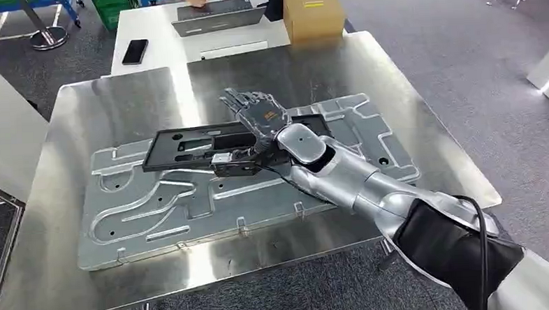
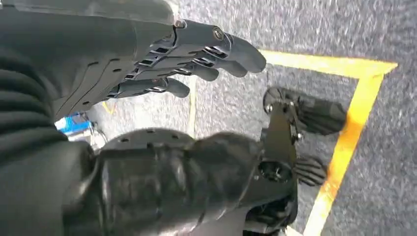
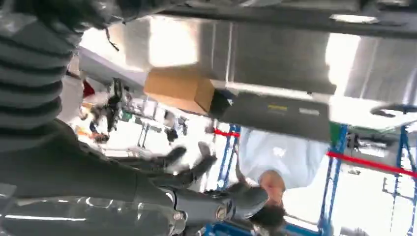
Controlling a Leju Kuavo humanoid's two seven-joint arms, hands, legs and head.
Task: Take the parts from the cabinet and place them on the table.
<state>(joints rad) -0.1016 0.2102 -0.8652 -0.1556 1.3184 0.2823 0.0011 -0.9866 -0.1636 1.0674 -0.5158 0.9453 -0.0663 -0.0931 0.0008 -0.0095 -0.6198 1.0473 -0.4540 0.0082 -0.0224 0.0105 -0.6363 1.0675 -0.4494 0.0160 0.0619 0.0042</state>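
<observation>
A long black flat part (image 1: 187,146) lies on top of a large silver stamped panel (image 1: 190,200), which rests on the steel table (image 1: 74,275). My right hand (image 1: 256,114) hovers at the black part's right end, fingers stretched out and spread, holding nothing. In the right wrist view those fingers (image 3: 196,164) are apart with only the room behind them. My left hand (image 2: 167,64) hangs over grey carpet, fingers extended and empty.
A white table behind the steel one carries a cardboard box (image 1: 312,13), a laptop (image 1: 217,18) and a black phone (image 1: 135,51). A person in a white shirt (image 3: 280,157) sits beyond it. Yellow floor tape (image 2: 354,123) marks the carpet.
</observation>
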